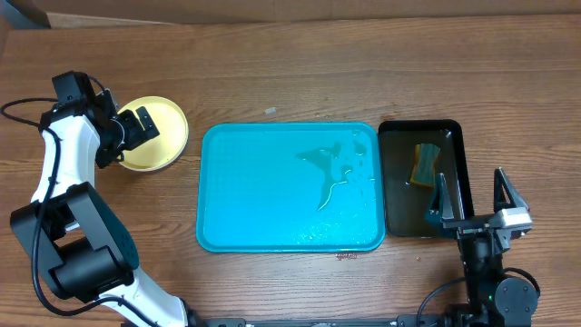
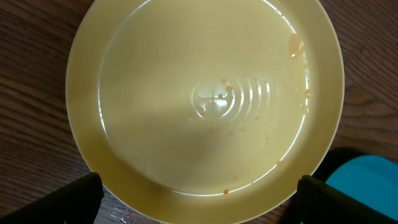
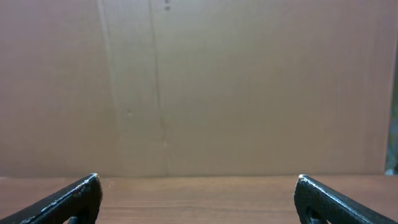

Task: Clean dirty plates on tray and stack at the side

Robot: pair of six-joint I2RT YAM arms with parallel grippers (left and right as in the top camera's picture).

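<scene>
Spread-open left end effector (image 1: 141,125) hovers over round pale yellow plate (image 2: 205,106), frame's upper left; its orange specks (image 2: 296,45) could soil plates stacked on it.

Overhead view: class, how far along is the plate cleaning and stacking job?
Nearly done: the tray holds no plates, only wet streaks; the pale yellow plate sits on the table left of it. In hand: the open left gripper hovers over that plate; the right gripper is open, empty. Left: faint orange specks show on the plate; whether others lie under it cannot be told.
</scene>
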